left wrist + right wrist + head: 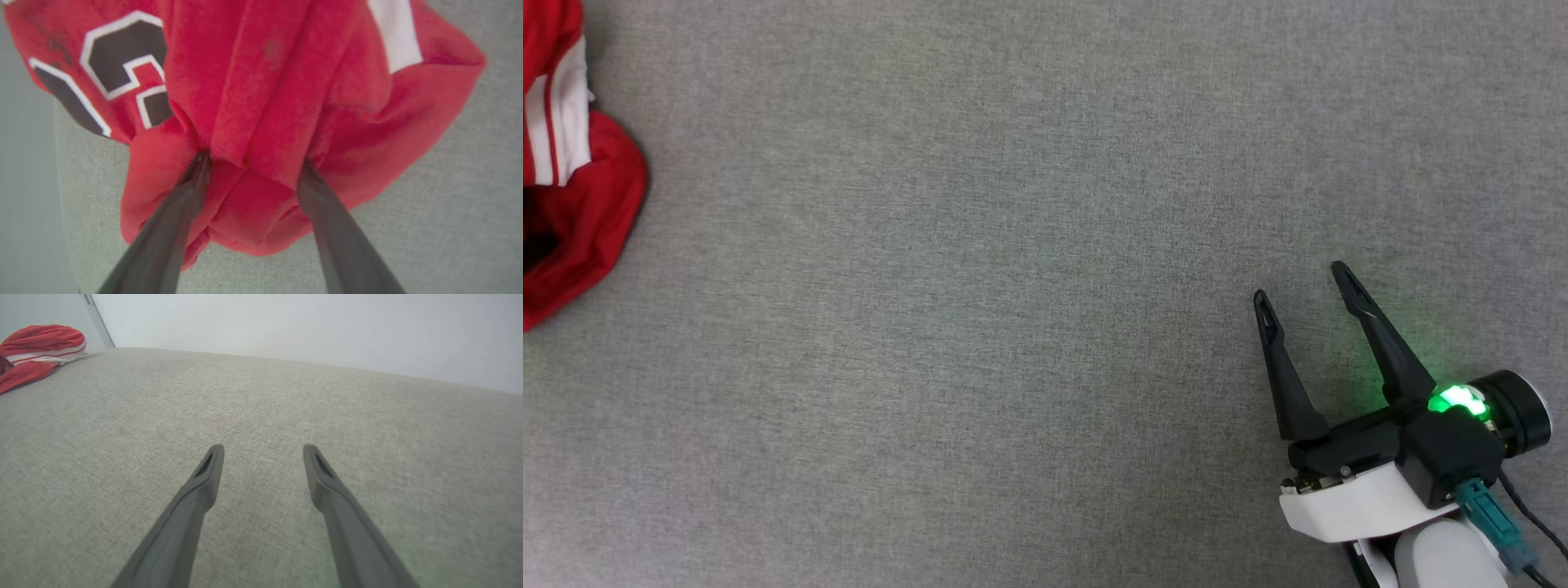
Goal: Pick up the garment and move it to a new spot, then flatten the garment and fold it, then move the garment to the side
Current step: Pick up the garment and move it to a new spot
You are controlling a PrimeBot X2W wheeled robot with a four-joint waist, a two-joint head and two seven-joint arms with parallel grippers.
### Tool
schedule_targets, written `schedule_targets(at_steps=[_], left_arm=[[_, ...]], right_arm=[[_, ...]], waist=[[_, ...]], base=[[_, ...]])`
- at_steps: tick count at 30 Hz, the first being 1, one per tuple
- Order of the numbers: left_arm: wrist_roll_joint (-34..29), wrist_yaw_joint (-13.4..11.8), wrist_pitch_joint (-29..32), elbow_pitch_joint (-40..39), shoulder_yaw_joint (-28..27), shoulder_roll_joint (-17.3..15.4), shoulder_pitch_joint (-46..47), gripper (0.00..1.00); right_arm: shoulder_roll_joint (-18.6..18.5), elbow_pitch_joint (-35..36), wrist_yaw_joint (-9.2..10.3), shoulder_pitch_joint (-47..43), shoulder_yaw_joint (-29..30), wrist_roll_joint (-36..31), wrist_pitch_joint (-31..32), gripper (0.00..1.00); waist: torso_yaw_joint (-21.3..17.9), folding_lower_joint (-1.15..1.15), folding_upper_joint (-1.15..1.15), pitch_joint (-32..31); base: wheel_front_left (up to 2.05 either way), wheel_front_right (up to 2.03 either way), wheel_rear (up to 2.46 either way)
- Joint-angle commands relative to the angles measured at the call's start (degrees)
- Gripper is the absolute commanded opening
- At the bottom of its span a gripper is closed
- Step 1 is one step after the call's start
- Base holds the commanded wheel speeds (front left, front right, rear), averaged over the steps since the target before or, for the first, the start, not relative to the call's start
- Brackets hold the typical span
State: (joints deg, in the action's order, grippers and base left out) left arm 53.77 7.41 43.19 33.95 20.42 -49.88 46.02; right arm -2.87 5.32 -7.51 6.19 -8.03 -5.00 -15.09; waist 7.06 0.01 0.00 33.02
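The jersey (580, 220) is bunched in a heap at the left edge of the grey surface (1013, 286): red, white-striped, black white-outlined numerals showing.

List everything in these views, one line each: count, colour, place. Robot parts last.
garment: one, red with white stripes and black white-edged lettering, bunched at the far left of the head view.
surface: one, grey woven fabric, under everything.
wall: one, pale, behind the surface in the right wrist view.
left gripper: one, dark fingers spread apart, tips buried in the garment's folds.
right gripper: one, dark fingers, white and black wrist, open over bare surface at lower right of the head view.
green light: one, lit on the right wrist.
teal connector: one, with a black cable, at the right wrist.
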Motion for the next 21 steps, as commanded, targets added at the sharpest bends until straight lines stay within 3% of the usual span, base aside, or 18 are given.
schedule_targets(at_steps=[1,3,4,5,6,12,21], left_arm=[[0.4,0.0,0.0,0.5,0.4,0.1,0.3,1.00],[1.1,0.0,0.0,1.7,1.3,0.8,0.2,1.00],[1.6,0.0,0.0,2.2,1.7,1.2,0.2,0.65],[1.9,0.0,-0.3,2.6,2.2,1.7,0.1,0.19],[2.2,0.0,-0.6,2.8,2.6,2.0,0.1,0.00],[5.3,0.0,-4.0,3.8,3.7,3.6,0.8,0.00],[4.9,0.0,-12.9,-0.1,7.4,-0.2,2.3,0.00]], right_arm=[[0.0,0.3,0.04,0.8,0.0,-0.1,-0.1,1.00],[0.0,0.4,0.04,0.8,0.2,-0.4,-0.1,1.00],[0.0,0.4,0.04,0.7,0.3,-0.5,-0.1,1.00],[0.0,0.4,0.04,0.6,0.4,-0.5,-0.1,1.00],[0.0,0.3,0.04,0.5,0.4,-0.7,-0.1,1.00],[0.0,-1.0,0.04,0.1,0.6,-1.2,-0.1,1.00],[0.0,-4.0,0.04,-1.1,0.2,1.0,-0.1,1.00]], waist=[[-0.2,-0.01,0.00,0.5],[-0.2,-0.01,0.00,0.8],[-0.1,-0.01,0.00,0.9],[0.0,-0.01,0.00,1.0],[0.1,-0.01,0.00,1.1],[1.5,-0.01,0.00,-0.9],[2.5,-0.01,0.00,-10.3]], base=[[0.00,0.00,0.00],[0.00,0.00,0.00],[0.00,0.00,0.00],[0.00,0.00,0.00],[0.00,0.00,0.00],[0.00,0.00,0.00],[0.00,0.00,0.00]])
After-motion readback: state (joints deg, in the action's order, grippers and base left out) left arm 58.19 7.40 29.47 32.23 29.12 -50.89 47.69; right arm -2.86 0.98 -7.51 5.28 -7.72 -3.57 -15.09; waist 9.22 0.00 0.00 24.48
